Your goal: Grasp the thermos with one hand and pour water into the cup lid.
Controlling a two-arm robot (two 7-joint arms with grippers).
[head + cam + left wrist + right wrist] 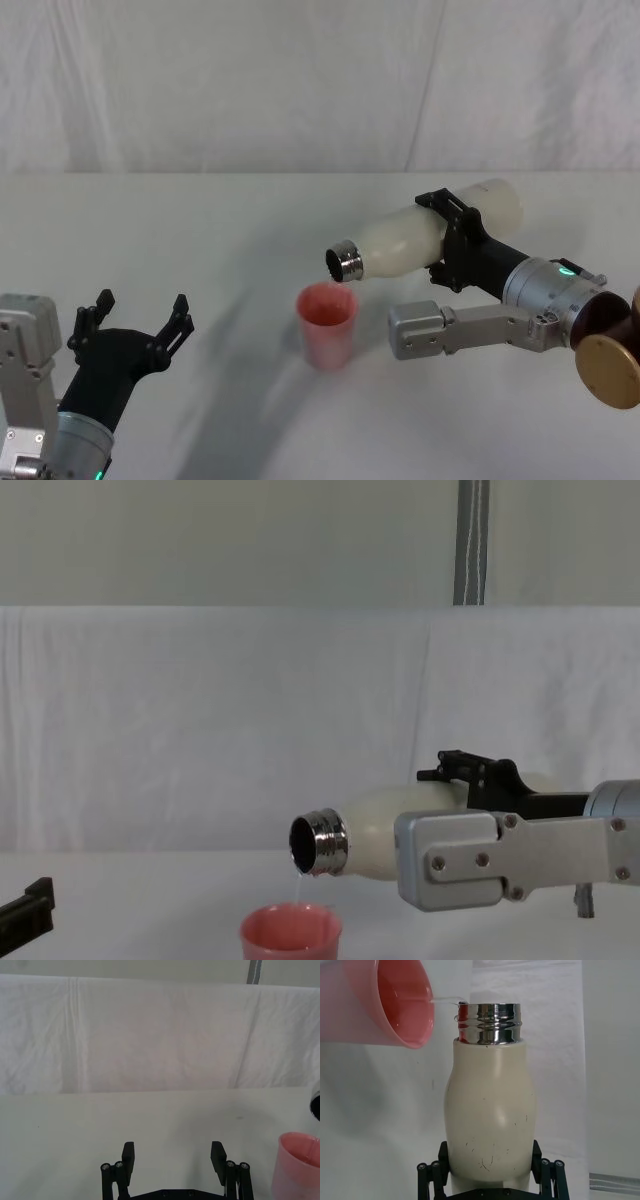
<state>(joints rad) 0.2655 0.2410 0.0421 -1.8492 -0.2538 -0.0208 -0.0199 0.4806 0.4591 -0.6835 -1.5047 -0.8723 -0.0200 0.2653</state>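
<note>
My right gripper [455, 240] is shut on the cream-white thermos [410, 240], gripping its body and holding it tilted nearly level above the table. The steel neck [345, 263] points left and down, just over the pink cup lid [327, 325]. A thin clear stream of water [445, 1000] runs from the neck into the cup lid [385, 1002]; it also shows as water [298, 885] falling to the cup lid [291, 932]. The cup lid stands upright on the table. My left gripper [140, 312] rests open and empty at the lower left, well apart from the cup lid [297, 1165].
A white cloth covers the table [200, 230], and a white curtain [300, 80] hangs behind it. The grey boxy link of my right arm [430, 330] hovers just right of the cup lid. A grey pole [472, 540] stands behind the curtain.
</note>
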